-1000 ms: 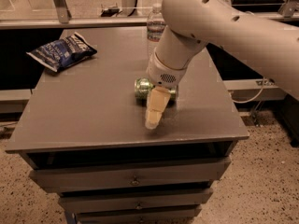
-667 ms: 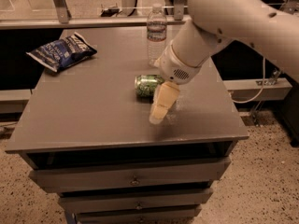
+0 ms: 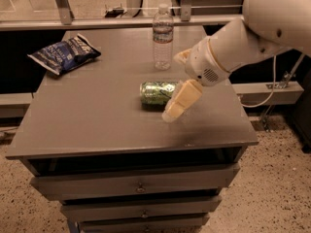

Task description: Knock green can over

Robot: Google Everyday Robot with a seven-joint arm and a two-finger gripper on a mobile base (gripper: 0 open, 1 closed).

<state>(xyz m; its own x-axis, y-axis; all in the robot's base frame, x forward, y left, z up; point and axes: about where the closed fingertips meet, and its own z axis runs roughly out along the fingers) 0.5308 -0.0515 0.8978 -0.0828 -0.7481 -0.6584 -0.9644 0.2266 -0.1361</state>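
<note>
The green can (image 3: 156,92) lies on its side on the grey table top (image 3: 97,115), near the middle, its silver end pointing left. My gripper (image 3: 181,101) hangs from the white arm that reaches in from the upper right. It sits just to the right of the can, a little above the table, with its cream fingers (image 3: 184,97) pointing down and left. The fingertip overlaps the can's right end in the view; I cannot tell whether it touches the can.
A clear water bottle (image 3: 163,37) stands upright behind the can. A blue snack bag (image 3: 64,54) lies at the back left. The table's front edge (image 3: 131,149) sits over drawers (image 3: 138,186). A rail and glass wall run behind the table.
The arm has lifted and drawn back to the right, uncovering the can. The can now shows lying on its side in about the same spot.
</note>
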